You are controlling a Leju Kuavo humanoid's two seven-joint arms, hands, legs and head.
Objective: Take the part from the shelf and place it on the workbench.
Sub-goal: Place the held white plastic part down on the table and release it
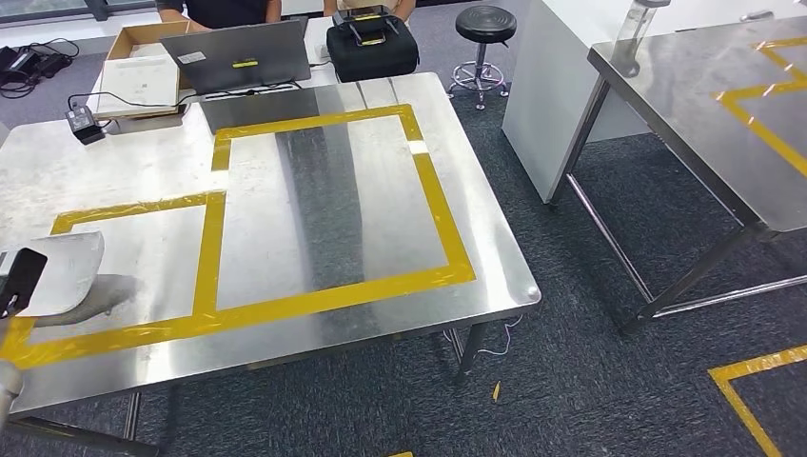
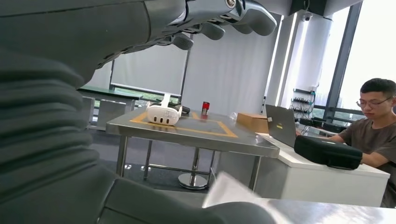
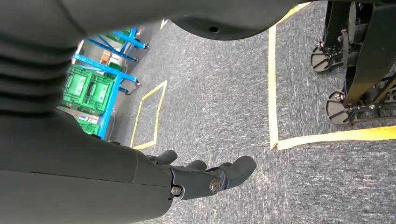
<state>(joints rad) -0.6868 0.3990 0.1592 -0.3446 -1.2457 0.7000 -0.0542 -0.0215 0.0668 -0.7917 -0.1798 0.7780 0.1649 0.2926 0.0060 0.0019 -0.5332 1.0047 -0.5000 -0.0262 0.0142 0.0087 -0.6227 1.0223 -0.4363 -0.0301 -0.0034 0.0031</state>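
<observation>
Item: part (image 1: pixel 59 271), pale curved shell, at the desk (image 1: pixel 381 190) near-left corner inside the yellow tape. I judge it light, stiff, slick; best held by its edge. Left hand (image 1: pixel 19 281) at its edge, grip unclear. Right hand (image 3: pixel 205 177) hangs empty, fingers loose.

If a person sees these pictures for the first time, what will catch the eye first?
Probably the bright yellow tape marking rectangles on the steel workbench. Next, the pale curved part at the workbench's left edge, over the smaller taped box, by the left hand. The right hand hangs over grey carpet, holding nothing.
</observation>
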